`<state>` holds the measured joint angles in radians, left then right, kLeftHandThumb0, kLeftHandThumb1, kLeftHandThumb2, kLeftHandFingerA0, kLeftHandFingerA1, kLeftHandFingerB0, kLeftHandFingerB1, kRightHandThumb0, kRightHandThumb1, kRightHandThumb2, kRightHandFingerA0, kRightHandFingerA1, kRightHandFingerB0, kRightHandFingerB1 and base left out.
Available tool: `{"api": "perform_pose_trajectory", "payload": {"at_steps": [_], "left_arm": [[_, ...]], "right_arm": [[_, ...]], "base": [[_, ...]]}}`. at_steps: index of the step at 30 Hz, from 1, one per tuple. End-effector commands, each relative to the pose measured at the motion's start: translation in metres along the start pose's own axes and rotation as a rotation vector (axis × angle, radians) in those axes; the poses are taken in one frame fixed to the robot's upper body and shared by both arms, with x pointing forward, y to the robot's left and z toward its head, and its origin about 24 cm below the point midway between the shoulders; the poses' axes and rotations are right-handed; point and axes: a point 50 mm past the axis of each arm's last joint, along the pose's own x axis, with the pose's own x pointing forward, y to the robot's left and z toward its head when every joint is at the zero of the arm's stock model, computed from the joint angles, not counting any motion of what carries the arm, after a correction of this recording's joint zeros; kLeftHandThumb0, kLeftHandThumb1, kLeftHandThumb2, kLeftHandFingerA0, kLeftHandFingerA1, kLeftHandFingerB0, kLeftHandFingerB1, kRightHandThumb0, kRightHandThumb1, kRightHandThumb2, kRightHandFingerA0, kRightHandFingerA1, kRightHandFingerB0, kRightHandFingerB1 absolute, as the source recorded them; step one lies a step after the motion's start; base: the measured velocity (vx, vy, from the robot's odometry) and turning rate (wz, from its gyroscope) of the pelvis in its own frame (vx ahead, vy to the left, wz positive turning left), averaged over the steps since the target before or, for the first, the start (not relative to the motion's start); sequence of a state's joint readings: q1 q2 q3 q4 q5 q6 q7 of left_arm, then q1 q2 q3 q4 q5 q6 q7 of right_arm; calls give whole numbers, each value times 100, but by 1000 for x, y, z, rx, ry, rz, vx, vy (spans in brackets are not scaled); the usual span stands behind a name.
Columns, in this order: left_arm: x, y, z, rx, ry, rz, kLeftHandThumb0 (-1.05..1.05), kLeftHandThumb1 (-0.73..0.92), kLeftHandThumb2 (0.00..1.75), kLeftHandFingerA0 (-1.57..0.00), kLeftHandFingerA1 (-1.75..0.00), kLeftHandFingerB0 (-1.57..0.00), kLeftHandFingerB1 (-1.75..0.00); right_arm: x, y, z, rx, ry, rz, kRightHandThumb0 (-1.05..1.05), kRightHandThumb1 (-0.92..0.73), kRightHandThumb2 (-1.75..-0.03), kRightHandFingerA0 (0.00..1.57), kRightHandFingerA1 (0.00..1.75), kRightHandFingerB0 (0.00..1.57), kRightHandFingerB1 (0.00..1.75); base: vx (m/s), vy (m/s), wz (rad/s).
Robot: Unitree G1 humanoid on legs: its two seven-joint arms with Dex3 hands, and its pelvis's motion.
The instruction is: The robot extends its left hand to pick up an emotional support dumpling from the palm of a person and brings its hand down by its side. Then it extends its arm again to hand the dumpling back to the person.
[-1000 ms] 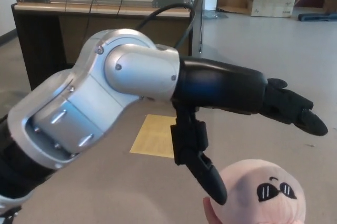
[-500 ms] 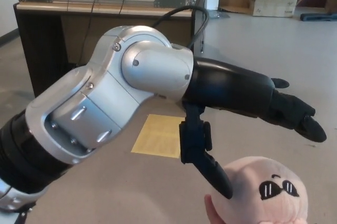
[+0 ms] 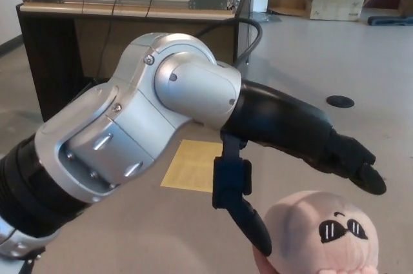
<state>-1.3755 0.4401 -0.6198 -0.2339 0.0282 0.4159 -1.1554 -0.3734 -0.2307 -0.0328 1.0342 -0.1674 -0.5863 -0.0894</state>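
My left hand (image 3: 303, 184) reaches out open, thumb and fingers spread, holding nothing. The pink dumpling (image 3: 321, 234) sits on a person's palm (image 3: 271, 266) at the bottom edge, just under my thumb. Bare floor (image 3: 361, 68) lies beyond; a desk (image 3: 129, 22) stands behind.

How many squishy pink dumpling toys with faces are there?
1. The round pink plush dumpling with sunglasses eyes sits at the bottom right on a person's fingers, just under the robot's black left hand. Nothing suggests another is hidden.
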Motion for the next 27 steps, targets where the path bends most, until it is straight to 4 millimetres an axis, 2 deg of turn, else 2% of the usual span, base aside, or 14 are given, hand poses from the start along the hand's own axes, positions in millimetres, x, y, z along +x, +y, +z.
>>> {"api": "perform_pose_trajectory", "payload": {"at_steps": [1,7,8,9,10,14,15,18,19,20,21,25,26,27], "left_arm": [[-1,-1,1,-52,44,-93,-55,36,82,0,-10,0,-10],[1,-2,3,-100,74,-159,-54,35,82,0,-12,0,-12],[2,-2,5,-85,74,-151,-73,33,52,0,-4,0,-6],[2,-2,5,-81,74,-149,-73,33,52,0,-4,0,-6],[4,-3,7,-58,62,-130,-79,34,59,0,-13,0,-8],[4,-3,7,-50,59,-122,-79,34,59,0,-13,0,-8],[6,-4,8,-41,59,-118,-69,25,69,0,-14,0,-5],[8,-5,8,-27,60,-112,-69,25,69,0,-14,0,-5],[9,-7,8,-4,49,-95,-75,27,69,-1,-28,0,-5],[12,-9,7,24,35,-74,-75,27,69,-1,-28,0,-5],[13,-11,7,41,26,-62,-82,33,72,-5,-31,-4,0],[14,-12,7,60,16,-49,-82,33,72,-5,-31,-4,0],[16,-14,6,67,13,-41,-83,30,71,-7,-33,0,-5],[18,-16,5,73,2,-21,-88,31,74,-4,-42,-7,-1]], "right_arm": [[3,-3,5,-22,-31,14,-50,-71,-62,60,50,46,39],[5,-1,7,-82,-32,40,-49,-69,-61,62,50,47,40],[4,-2,8,-37,-42,71,-47,-63,-59,78,61,63,44],[4,-3,8,-24,-46,80,-47,-63,-59,78,61,63,44],[5,-5,9,-35,-47,102,-53,-62,-59,77,60,68,44],[5,-6,9,-40,-48,113,-53,-62,-59,77,60,68,44],[6,-5,9,-79,-39,114,-56,-66,-60,74,59,68,42],[7,-5,10,-140,-27,115,-56,-66,-60,74,59,68,42],[8,-5,11,-184,-39,111,-52,-72,-61,66,55,61,43],[8,-4,12,-238,-57,105,-52,-72,-61,66,55,61,43],[8,-3,12,-234,-51,104,-51,-72,-62,63,56,59,43],[9,-2,11,-217,-37,102,-51,-72,-62,63,56,59,43],[9,-3,12,-219,-38,99,-51,-72,-62,63,56,59,43],[10,-3,12,-220,-39,99,-51,-72,-62,63,56,59,43]], "base": [[0,0,0],[0,0,0],[0,0,0],[0,0,0],[0,0,0],[0,0,0],[0,0,0],[0,0,0],[0,0,0],[0,0,0],[0,0,0],[0,0,0],[0,0,0],[0,0,0]]}}
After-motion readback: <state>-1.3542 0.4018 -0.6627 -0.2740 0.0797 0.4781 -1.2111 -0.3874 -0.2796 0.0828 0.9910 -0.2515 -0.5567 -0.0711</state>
